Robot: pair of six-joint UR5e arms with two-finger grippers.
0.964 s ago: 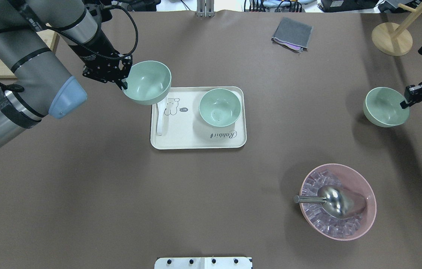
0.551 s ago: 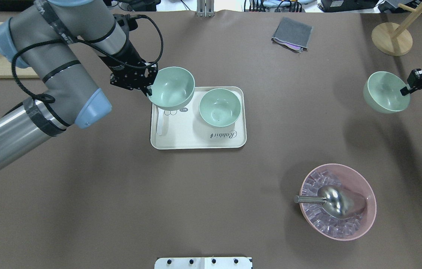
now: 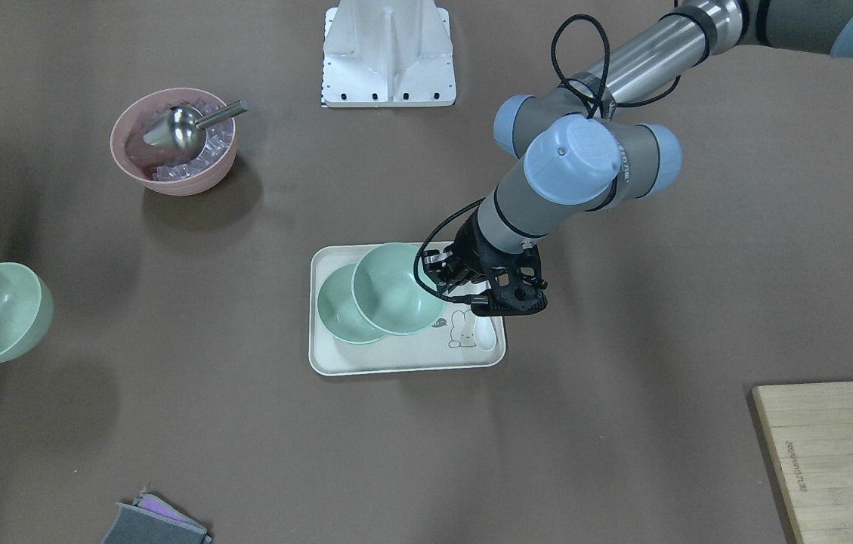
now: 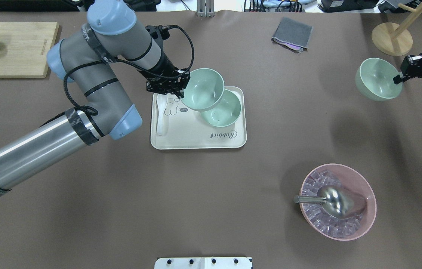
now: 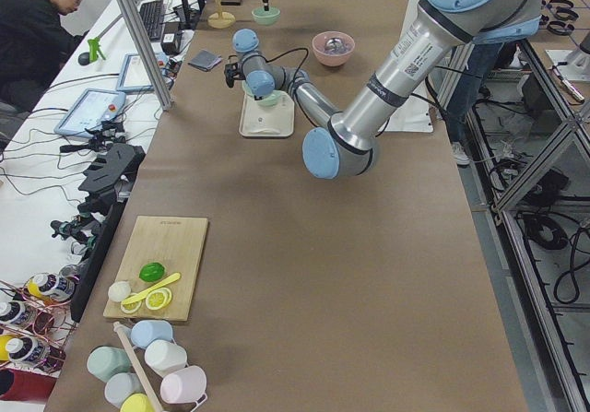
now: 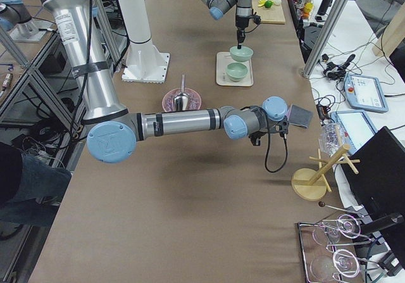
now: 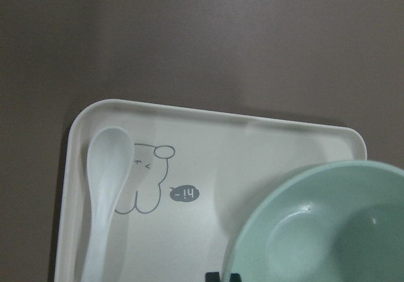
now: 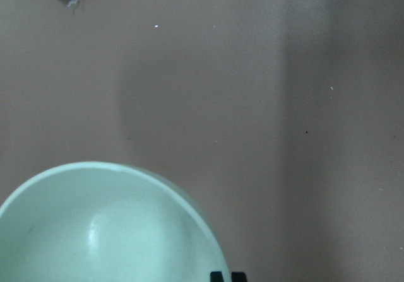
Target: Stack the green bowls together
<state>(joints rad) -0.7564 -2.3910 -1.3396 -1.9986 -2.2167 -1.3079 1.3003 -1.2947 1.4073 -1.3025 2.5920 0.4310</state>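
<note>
Three pale green bowls show. One bowl [image 4: 225,111] sits on the right half of a cream tray [image 4: 196,141]. My left gripper [image 4: 182,90] is shut on the rim of a second bowl [image 4: 203,89] and holds it in the air, overlapping the tray bowl's left side; the front-facing view shows this bowl [image 3: 396,289] above the tray bowl [image 3: 335,313]. My right gripper [image 4: 397,79] is shut on the rim of the third bowl [image 4: 377,79], held tilted above the table at the far right. The right wrist view shows this bowl [image 8: 107,231] over bare table.
A white spoon [image 4: 161,121] lies on the tray's left side. A pink bowl [image 4: 338,201] with ice and a metal scoop stands front right. A grey cloth [image 4: 292,33], a wooden stand [image 4: 392,39] and a cutting board [image 4: 12,48] lie along the back.
My left arm has carried its bowl rightward, from the tray's left corner to over the tray bowl. My right gripper has raised its bowl and moved it toward the table's far side.
</note>
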